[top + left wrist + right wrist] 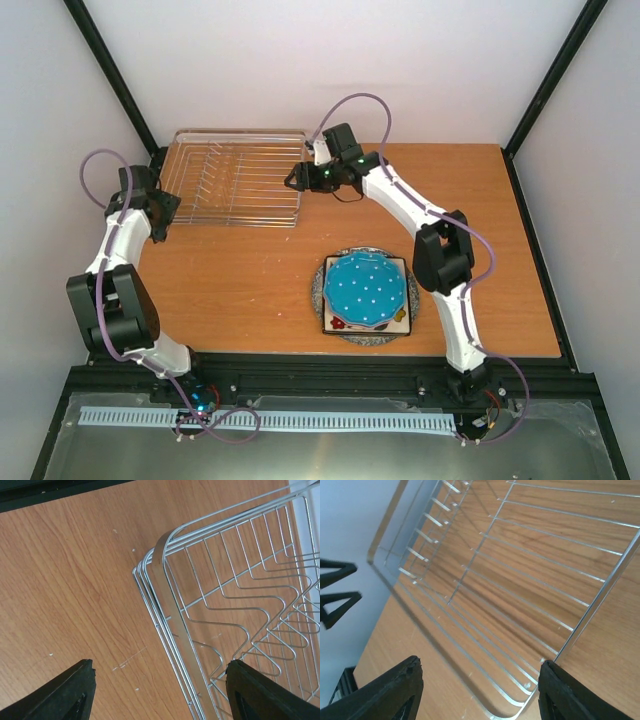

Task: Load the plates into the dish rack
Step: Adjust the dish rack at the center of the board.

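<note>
The dish rack (235,180), a shallow silver wire basket, stands at the back left of the table. My left gripper (163,215) is at its front left corner. In the left wrist view it (160,692) is open, and the rack's rim (167,595) runs between the fingers without touching them. My right gripper (294,178) is at the rack's right side. In the right wrist view it (477,690) stands open over a rounded corner of the rack (600,600). The plates (366,292) lie stacked on the table in front of the right arm: blue dotted on top, square cream below, round grey speckled underneath.
The wooden table (240,290) ends at a black frame rail along the near side. Black posts and white walls close in the back and sides. Black triangular parts of the other arm (335,590) show across the rack in the right wrist view.
</note>
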`<state>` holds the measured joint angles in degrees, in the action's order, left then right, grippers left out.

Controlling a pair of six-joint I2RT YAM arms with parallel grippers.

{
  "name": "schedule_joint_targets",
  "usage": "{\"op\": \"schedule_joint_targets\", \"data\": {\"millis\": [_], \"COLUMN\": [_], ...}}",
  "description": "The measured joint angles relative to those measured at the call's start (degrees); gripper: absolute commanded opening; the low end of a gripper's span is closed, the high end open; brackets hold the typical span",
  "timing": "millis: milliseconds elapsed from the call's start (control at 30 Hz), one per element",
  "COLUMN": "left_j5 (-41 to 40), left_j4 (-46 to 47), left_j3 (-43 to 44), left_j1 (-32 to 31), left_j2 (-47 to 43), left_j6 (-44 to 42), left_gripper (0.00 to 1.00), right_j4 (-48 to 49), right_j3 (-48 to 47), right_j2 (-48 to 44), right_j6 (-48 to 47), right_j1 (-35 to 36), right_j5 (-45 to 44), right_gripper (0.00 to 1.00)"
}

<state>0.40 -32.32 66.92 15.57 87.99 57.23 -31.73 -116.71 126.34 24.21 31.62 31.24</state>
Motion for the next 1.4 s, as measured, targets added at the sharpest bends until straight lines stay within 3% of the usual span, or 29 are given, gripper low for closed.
{"op": "schedule_joint_targets", "data": {"millis": [300,500,767,933,1000,1167,1400], "left_j5": [0.0,0.0,-0.2,-0.2,-0.3,-1.0,-1.6], "left_j4": [-0.2,-0.2,-0.3,-0.3,-0.3,-0.2,0.3], "left_j3": [2.6,4.0,5.9,6.9,7.2,9.5,12.6], "left_j1": [0.0,0.0,0.0,0.0,0.0,0.0,0.0], "left_j2": [0.8,3.4,7.0,7.3,7.6,9.9,13.7], "left_j6": [-1.8,-2.3,-2.4,-2.4,-2.5,-3.0,-4.8], "left_gripper": [0.73,0.73,0.73,0.73,0.73,0.73,0.73], "right_j4": [-2.1,-3.1,-4.2,-5.9,-6.6,-6.5,-5.1], "right_j3": [-7.5,-9.0,-14.4,-16.9,-17.0,-16.5,-5.8], "right_j2": [8.2,8.8,13.7,16.8,17.3,17.1,10.4], "right_j6": [0.9,0.3,0.2,-0.5,-0.7,-1.4,-1.7], "right_j1": [-0.2,-0.2,-0.2,-0.2,-0.2,-0.1,0.0], "right_j5": [-5.4,-7.4,-8.5,-8.7,-8.8,-8.5,-8.6], "right_gripper": [0.62,0.50,0.49,0.32,0.27,0.26,0.26]}}
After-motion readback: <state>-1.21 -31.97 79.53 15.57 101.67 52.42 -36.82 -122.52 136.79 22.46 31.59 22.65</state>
